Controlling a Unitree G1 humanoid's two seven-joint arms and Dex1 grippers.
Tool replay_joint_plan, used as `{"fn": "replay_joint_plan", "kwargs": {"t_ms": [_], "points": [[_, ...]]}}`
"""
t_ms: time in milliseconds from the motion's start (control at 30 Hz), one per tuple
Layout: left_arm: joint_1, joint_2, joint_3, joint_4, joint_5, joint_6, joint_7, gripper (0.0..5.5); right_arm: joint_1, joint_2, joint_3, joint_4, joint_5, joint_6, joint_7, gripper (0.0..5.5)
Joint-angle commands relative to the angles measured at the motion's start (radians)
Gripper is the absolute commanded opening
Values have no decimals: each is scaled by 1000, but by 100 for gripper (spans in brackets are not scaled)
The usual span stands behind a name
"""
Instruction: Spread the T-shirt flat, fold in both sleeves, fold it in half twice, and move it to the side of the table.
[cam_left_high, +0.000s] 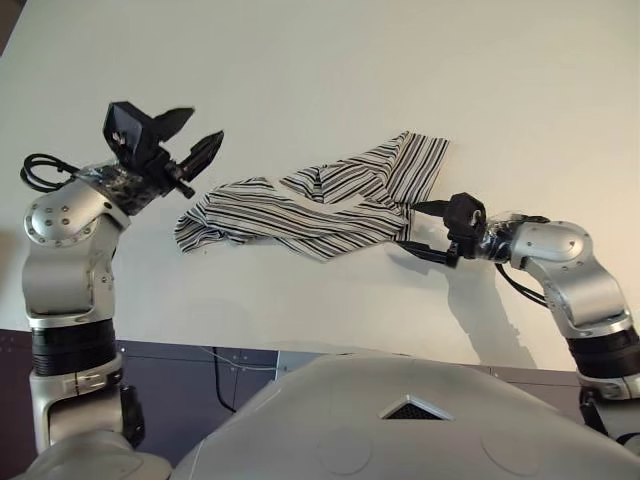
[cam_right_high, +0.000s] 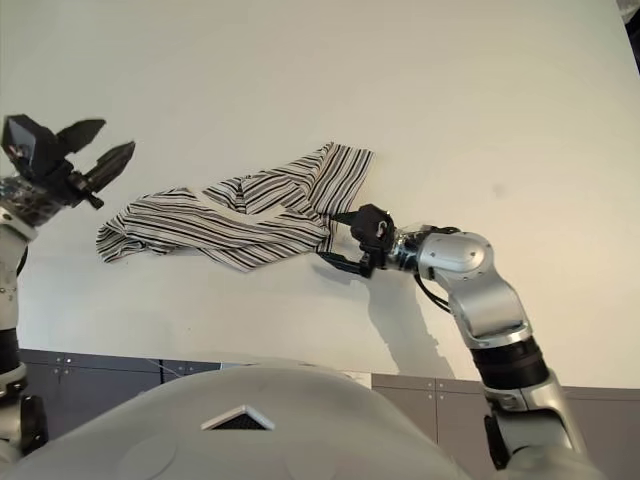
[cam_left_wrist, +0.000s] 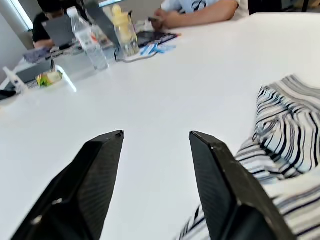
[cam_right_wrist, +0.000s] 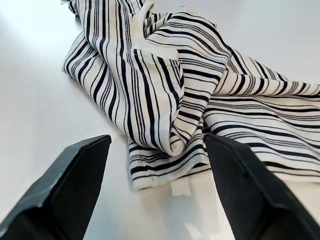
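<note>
T-shirt: the striped T-shirt (cam_left_high: 310, 205) is lying crumpled and twisted on the white table (cam_left_high: 350, 60). It is stretching left to right across the table's middle, set back from the near edge.
T-shirt's right end: a wider flap is fanning out toward the far edge, with bunched folds below it.
Left gripper: the left gripper (cam_left_high: 205, 123) is hovering raised above the table, just beside the T-shirt's left end. Its fingers are standing spread apart and gripping nothing.
Right gripper: the right gripper (cam_left_high: 410, 225) is sitting low over the table at the T-shirt's right end. Its fingers are standing wide apart with a folded hem lying between them, unclamped.
Far edge: a water bottle (cam_left_wrist: 89, 37) and a laptop (cam_left_wrist: 60, 30) are standing there.
</note>
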Motion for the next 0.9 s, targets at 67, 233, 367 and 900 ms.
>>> {"fn": "replay_joint_plan", "kwargs": {"t_ms": [67,233,367,900], "points": [[3,42,10,163,49,-83,-76,244,-19,45,43,20,-32,-14,-32,343],[-33,71,5,297,86,-160,-131,243,-25,47,45,36,-25,-8,-27,293],[-20,83,16,357,103,-200,-146,243,-21,29,15,19,8,10,-3,205],[-43,79,-9,396,135,-265,-164,243,-53,3,50,66,-36,-33,40,13]]}}
